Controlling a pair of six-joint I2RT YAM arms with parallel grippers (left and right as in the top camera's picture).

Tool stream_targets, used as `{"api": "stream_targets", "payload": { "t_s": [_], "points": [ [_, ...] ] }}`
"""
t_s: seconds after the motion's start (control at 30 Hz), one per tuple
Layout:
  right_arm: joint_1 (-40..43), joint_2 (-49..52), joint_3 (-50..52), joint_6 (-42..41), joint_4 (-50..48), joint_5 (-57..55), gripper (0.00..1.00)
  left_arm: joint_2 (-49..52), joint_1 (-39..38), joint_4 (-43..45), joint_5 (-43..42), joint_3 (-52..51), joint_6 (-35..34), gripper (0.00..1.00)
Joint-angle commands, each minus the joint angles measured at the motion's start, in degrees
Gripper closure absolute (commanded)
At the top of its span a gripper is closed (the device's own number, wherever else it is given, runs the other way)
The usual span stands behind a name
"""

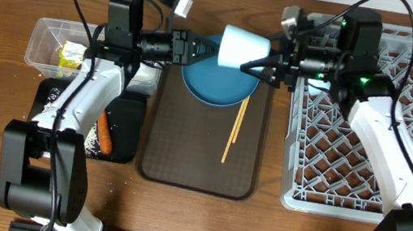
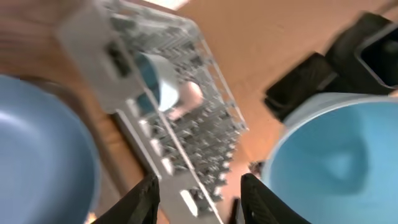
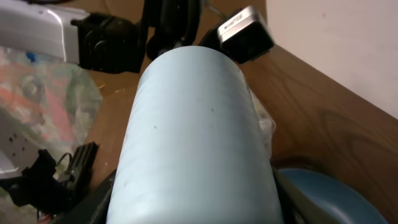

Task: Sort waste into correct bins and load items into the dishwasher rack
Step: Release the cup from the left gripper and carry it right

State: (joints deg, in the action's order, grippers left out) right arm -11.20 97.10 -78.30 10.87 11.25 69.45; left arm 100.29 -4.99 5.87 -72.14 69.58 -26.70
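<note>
**White cup (image 3: 193, 137) on its side at 12 o'clock, clamped by the right arm**

Filling the right wrist view, the cup's pale blue outside is tipped so that its mouth faces 9 o'clock, toward the left gripper (image 2: 199, 186). The right gripper (image 1: 267, 63) is closed on it from the 3 o'clock side. Where exactly the pads bite is hidden behind the cup. Held sideways like this, it hangs above the far edge of the blue plate (image 1: 211, 87), probably so it can swing straight across and stand on edge among the pegs of the dishwasher rack (image 1: 380, 158) at 3 o'clock.

The left gripper's fingers (image 2: 149, 193) stand apart with nothing between them, just beside the cup's open mouth but not touching it. That arm stretches level from its base at 8 o'clock, wrist turned toward 3 o'clock. The right arm bends back from 4 o'clock, its forearm crossing the rack and its wrist pointing to 9 o'clock.

Past the left fingers, a light blue cup (image 2: 155, 78) and a pink cup (image 2: 189, 96) already sit in the rack. The plate rests on the brown serving tray (image 1: 184, 153) with the chopsticks (image 1: 234, 132) beside it. At 9 o'clock, the clear tub (image 1: 46, 38) holds the wrapper (image 1: 73, 55), and the black tray (image 1: 126, 132) holds the carrot stick (image 1: 105, 135) and rice (image 1: 92, 141).
</note>
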Motion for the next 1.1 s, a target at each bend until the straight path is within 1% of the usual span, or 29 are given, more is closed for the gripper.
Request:
{"api": "stream_targets", "payload": {
  "t_s": [0.0, 0.1, 0.17, 0.27, 0.43, 0.5, 0.6, 0.7, 0.83, 0.97, 1.07],
  "points": [
    [1.8, -1.6, -1.6, -5.1, 0.1, -1.9, 0.89, 0.0, 0.6, -1.2, 5.9, -1.1, 1.3, 0.57],
    [3.5, -2.6, -1.6, -7.8, 1.5, -5.7, 0.90, 0.0, 0.6, -4.2, 8.9, -1.1, 1.7, 0.57],
    [4.9, -3.8, -1.6, -8.7, 3.9, -9.2, 0.92, 0.0, 0.6, -6.2, 10.3, -1.1, 3.2, 0.57],
    [6.8, -6.5, -1.6, -8.7, 9.9, -16.9, 0.94, 0.0, 0.6, -9.0, 12.4, -1.1, 4.7, 0.57],
    [9.0, -12.1, -1.6, -8.7, 21.2, -34.0, 0.94, 0.0, 0.6, -11.2, 16.5, -1.1, 5.3, 0.57],
    [9.9, -15.0, -1.6, -10.1, 27.5, -42.5, 0.94, 0.0, 0.6, -11.7, 17.8, -1.1, 5.3, 0.57],
    [11.0, -18.0, -1.6, -11.8, 34.8, -50.0, 0.95, 0.0, 0.6, -12.5, 19.1, -1.1, 5.3, 0.57],
    [12.6, -19.9, -1.6, -13.3, 40.0, -53.8, 0.95, 0.0, 0.6, -13.2, 20.6, -1.1, 5.3, 0.57],
    [15.1, -20.6, -1.6, -13.8, 46.6, -54.2, 0.96, 0.0, 0.6, -14.8, 22.5, -1.1, 5.3, 0.57],
    [16.4, -20.3, -1.6, -13.8, 53.8, -58.7, 0.96, 0.0, 0.6, -17.0, 28.7, -1.1, 5.3, 0.57],
    [16.4, -20.2, -1.6, -15.1, 56.2, -60.3, 0.97, 0.0, 0.6, -17.2, 33.0, -1.1, 5.3, 0.57]
  ]
}}
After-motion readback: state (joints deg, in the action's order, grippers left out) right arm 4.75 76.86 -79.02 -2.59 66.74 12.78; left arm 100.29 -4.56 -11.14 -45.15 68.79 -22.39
